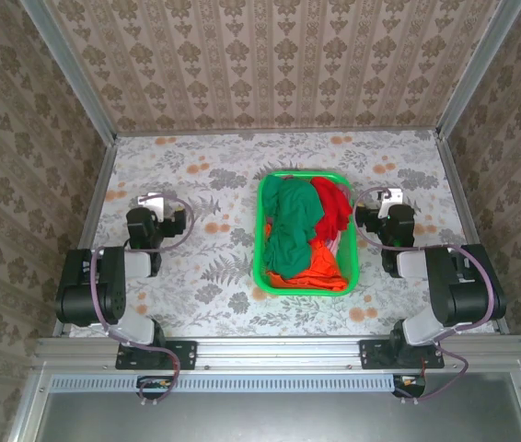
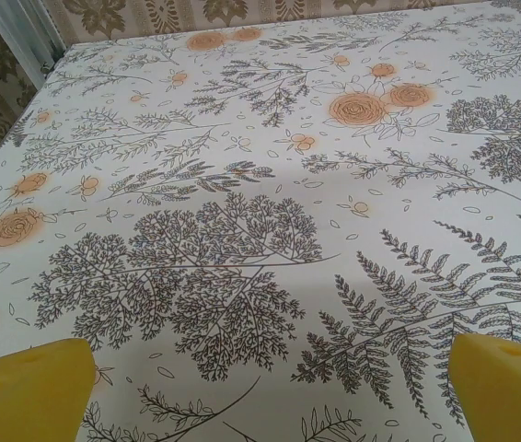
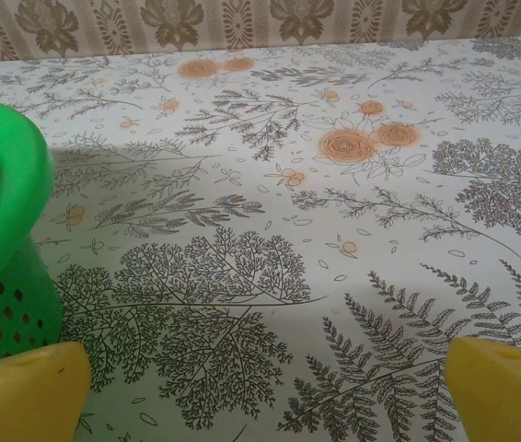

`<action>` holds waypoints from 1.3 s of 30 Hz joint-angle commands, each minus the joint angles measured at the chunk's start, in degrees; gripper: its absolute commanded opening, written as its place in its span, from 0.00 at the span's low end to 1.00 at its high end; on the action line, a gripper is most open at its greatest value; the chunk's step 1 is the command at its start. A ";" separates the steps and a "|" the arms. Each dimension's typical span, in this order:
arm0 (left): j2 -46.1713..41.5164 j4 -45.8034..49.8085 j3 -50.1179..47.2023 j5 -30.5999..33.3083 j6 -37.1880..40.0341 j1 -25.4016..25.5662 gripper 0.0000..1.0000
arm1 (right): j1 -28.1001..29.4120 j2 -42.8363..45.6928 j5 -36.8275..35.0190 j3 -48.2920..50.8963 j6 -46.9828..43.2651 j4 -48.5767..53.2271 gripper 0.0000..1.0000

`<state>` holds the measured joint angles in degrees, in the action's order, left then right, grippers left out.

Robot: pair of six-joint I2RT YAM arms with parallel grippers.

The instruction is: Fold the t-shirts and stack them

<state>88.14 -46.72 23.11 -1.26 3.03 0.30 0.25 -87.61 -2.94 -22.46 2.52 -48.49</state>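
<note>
- The left gripper [image 2: 270, 368] has its jaws wide apart. Its two yellow fingers [image 2: 21, 391] sit at the bottom corners of the left wrist view.
- Between those jaws, and ahead of them, lies the table [image 2: 242, 184] with its drawn flowers and ferns.
- The right gripper [image 3: 265, 368] has its jaws wide apart too. Bare table lies under the gap and ahead of it.
- The t-shirts [image 1: 302, 235] are all in the bright green basket [image 1: 262, 230]. They lie in a messy heap, not folded.
- The basket stands on the table between the two grippers. It is off to the right of the left jaws and off to the left of the right jaws.
- Seen from above, the basket is closer to the right jaws than to the left jaws.
- In the right wrist view, the basket's round rim and its wall full of little holes stand close beside that gripper's left finger. Whether they touch cannot be told.
- The dark green t-shirt [image 1: 290, 221] is on top of the heap, on the side nearer the left jaws.
- The red t-shirt [image 1: 334, 207] is on the side nearer the right jaws, about level with them.
- The orange t-shirt [image 1: 311, 274] is at the end of the basket that lies farther back than both jaws, toward the arms' bases.
- Both pairs of jaws point toward the far wall [image 1: 270, 55] and stay apart from the shirts.
</note>
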 commanded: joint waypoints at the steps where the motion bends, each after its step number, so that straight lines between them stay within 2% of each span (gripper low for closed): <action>1: -0.26 -1.01 0.44 -0.24 -0.06 0.04 1.00 | 0.19 -0.01 1.10 -1.10 -0.72 -0.02 1.00; 26: -0.68 -1.00 0.30 -0.41 0.04 -0.05 1.00 | 0.10 2.00 -0.08 -0.78 0.03 0.88 1.00; 30: -5.42 3.16 0.40 2.14 2.46 2.53 1.00 | 0.06 9.84 -2.23 -0.88 0.46 7.32 1.00; 35: -12.82 12.52 2.65 9.69 5.86 8.72 1.00 | 0.10 20.04 -4.32 -2.82 1.48 18.72 1.00; 39: -20.27 22.19 5.34 6.92 6.60 11.82 1.00 | 0.34 26.53 -3.70 -8.68 5.09 33.40 1.00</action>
<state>71.92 -33.58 25.47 5.41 7.44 10.83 0.27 -64.36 -5.63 -27.05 4.56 -27.29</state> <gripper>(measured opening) 0.997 0.997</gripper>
